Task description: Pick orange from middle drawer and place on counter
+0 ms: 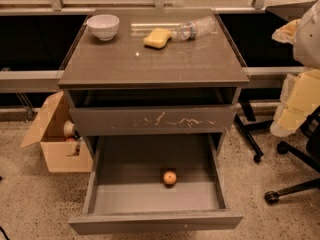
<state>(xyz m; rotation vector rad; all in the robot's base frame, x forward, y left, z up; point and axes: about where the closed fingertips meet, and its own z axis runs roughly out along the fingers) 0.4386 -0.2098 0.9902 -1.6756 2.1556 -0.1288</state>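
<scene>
Part of the end effector shows in the camera view, but you cannot tell whether it is released or clenched, and nothing suggests it holds or touches anything. The pale cream shapes [300, 99] at the right edge are part of the arm.

Your target, the small round orange fruit [170, 178], lies alone on the smooth floor of the wide, shallow grey middle drawer [125, 196]. The drawer is pulled fully open, and the fruit sits just right of centre, clear of every wall. Judge it light, firm with a little give, and apt to roll at a nudge. Come straight down and close across its widest part, with the fingers set a bit wider than the fruit.

Above the drawer juts the grey drawer front with white scratches [150, 120], so you will likely need to lift outward, not straight up.

Higher still is the flat, glossy grey-brown table [150, 64], your placing spot. A white bowl [103, 26], a yellow sponge [157, 38] and a clear plastic bottle [196, 28] lying on its side crowd its far edge. The near half looks free.

An open cardboard box [50, 139] stands on the floor to the left.
</scene>
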